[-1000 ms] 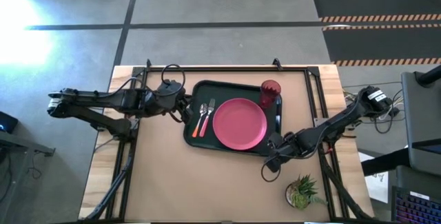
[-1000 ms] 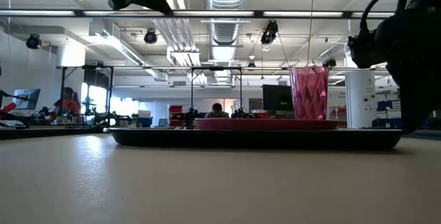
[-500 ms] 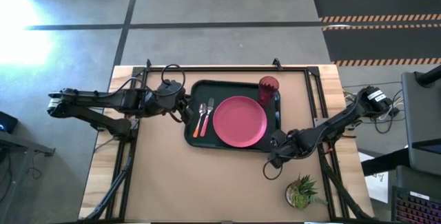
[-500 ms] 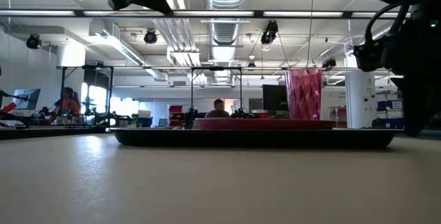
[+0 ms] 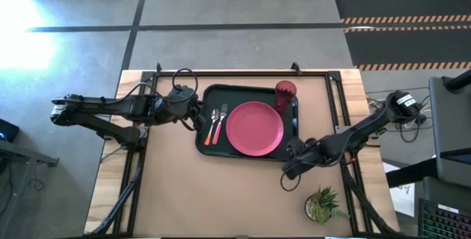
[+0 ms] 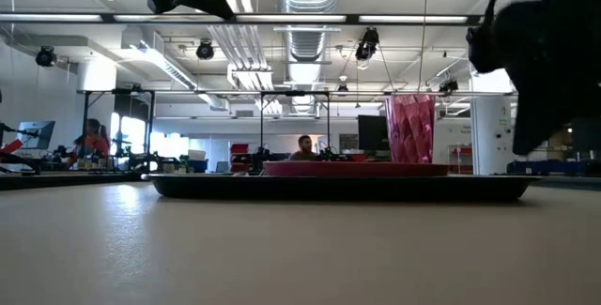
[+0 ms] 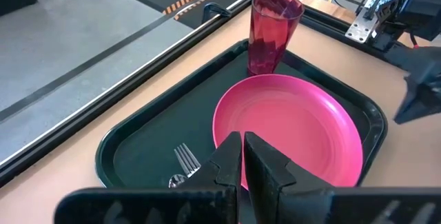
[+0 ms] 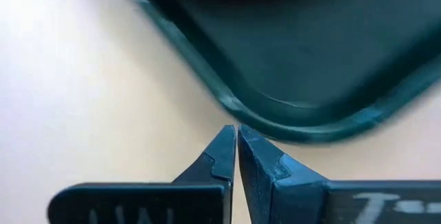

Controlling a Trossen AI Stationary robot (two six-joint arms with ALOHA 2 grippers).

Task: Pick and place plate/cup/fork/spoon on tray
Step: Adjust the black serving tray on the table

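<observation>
Since a second ago, the big dark green-black rectangular tray (image 5: 208, 142) with its rounded corners and raised rim sits slightly further toward the left arm's side of the worktop (image 5: 176, 187), carrying everything on it along. The right pincer (image 5: 288, 168) stands at the tray's near right corner, its fingers closed together on nothing, tips just beside the rim in its own wrist view. My reading is that it is nudging the tray sideways to square it up, since all four pieces already lie inside the rim and the placing looks finished.

That tray runs with its long axis across the worktop, from one arm's side to the other. Next in size, the large round flat pink-red plastic plate (image 5: 255, 127) lies flat in the tray's right half. Behind it, in the far right corner, the small translucent dark-red plastic tumbler (image 5: 285, 94) stands upright, mouth up. Left of the plate, the small fork with silver tines and a pink-red handle (image 5: 220, 124) and the small spoon with a silver bowl and an orange handle (image 5: 212, 128) lie side by side, handles toward the near edge, heads pointing away and leaning slightly right.

The left pincer (image 5: 197, 114) hovers at the tray's left edge, fingers closed and empty.
</observation>
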